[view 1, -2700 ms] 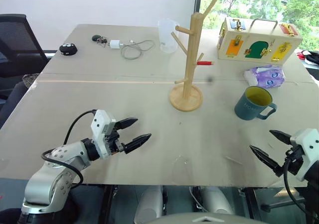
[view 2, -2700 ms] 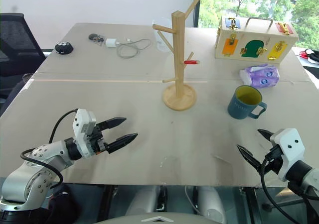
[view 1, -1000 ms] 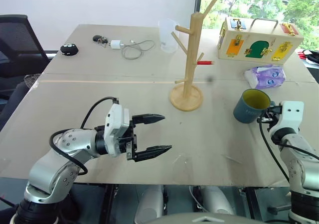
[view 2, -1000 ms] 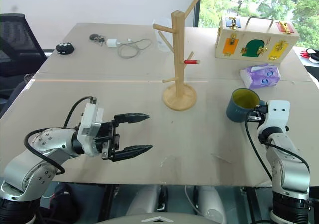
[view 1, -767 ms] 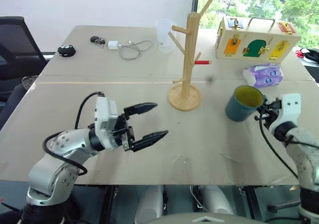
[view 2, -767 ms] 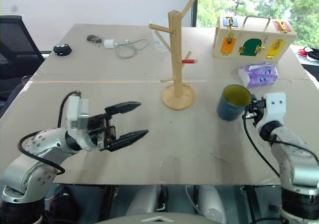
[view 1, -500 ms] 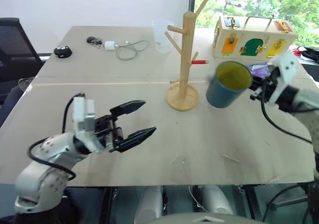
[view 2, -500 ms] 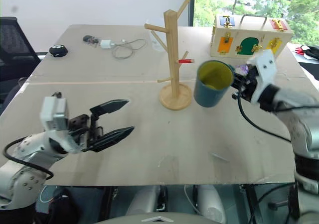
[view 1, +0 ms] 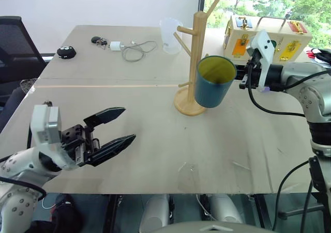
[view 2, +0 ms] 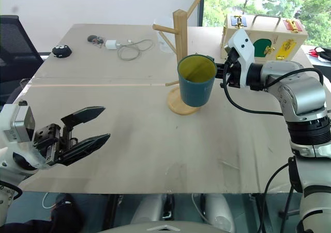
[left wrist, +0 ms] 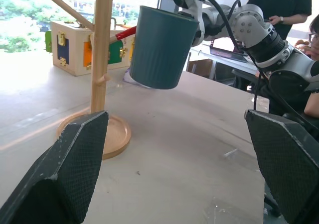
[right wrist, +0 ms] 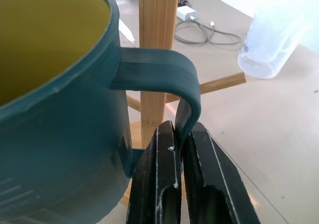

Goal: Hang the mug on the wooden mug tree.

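Teal mug (view 1: pixel 214 81) is up in the air, off the table (view 1: pixel 155 140), mouth tilted toward my head camera so I see the yellow-green inside. My right gripper (right wrist: pixel 178 149) has it by the loop handle, both black fingers pinched tight on the handle's lower part; wrist view shows that clearly. Mug hangs just in front of the wooden mug tree (view 1: pixel 196 62), covering part of the post, not on any peg yet. Tree stands upright on its round base near the table's middle. My left gripper (view 1: pixel 113 130) is raised at the near left over the table, jaws spread wide, holding nothing, well apart from the mug. Behind the tree: clear plastic pitcher (view 1: pixel 170 35), wooden latch box (view 1: pixel 269 33) with coloured doors at far right. White charger and cable (view 1: pixel 132 47) plus small black object (view 1: pixel 67 52) at far left. Person in black (left wrist: pixel 281 2) shows in the left wrist view.
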